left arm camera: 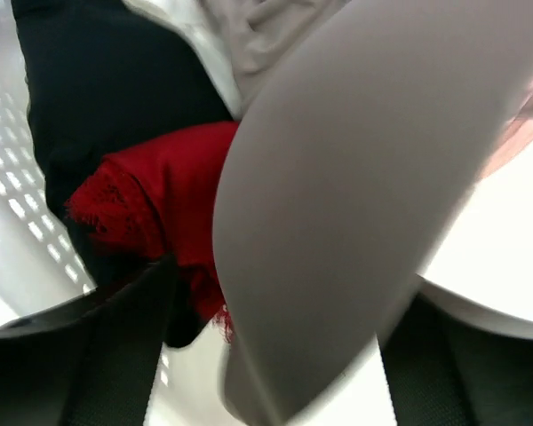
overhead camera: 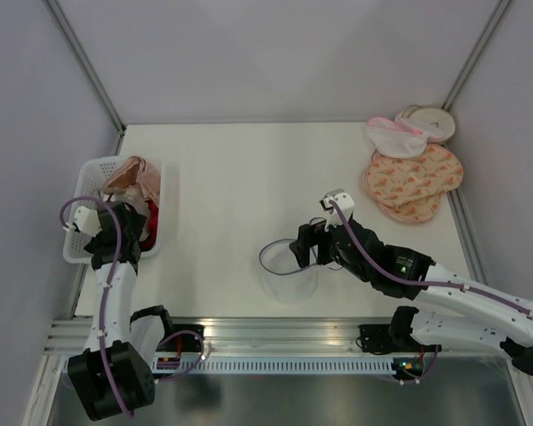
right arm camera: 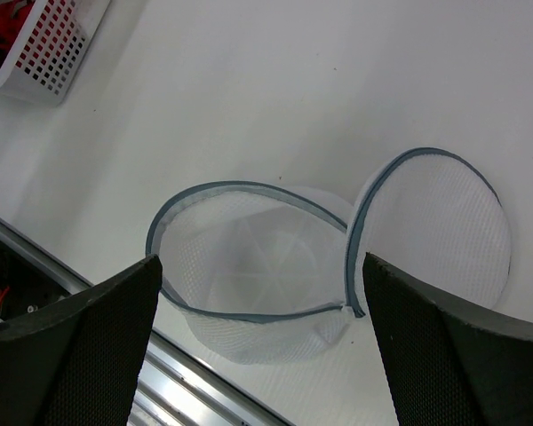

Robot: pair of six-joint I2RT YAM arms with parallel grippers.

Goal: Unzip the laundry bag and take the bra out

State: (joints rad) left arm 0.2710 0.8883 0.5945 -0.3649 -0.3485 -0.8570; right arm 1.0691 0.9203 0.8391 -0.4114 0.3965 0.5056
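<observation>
Laundry bag [overhead camera: 286, 273] open near table's [overhead camera: 231, 177] front edge, right fingers [right arm camera: 80, 355] spread above, left fingers [left arm camera: 89, 355] spread around bra [left arm camera: 338, 177] over basket [left arm camera: 4, 186].

White table [overhead camera: 240, 177] w/ laundry bag [overhead camera: 289, 266], basket [overhead camera: 93, 165], peach rounds [overhead camera: 413, 177]

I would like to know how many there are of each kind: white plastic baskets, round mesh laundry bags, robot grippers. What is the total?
white plastic lattice basket: 1
round white mesh laundry bag with a dark rim: 1
grippers: 2 (left gripper, right gripper)
Total: 4
</observation>
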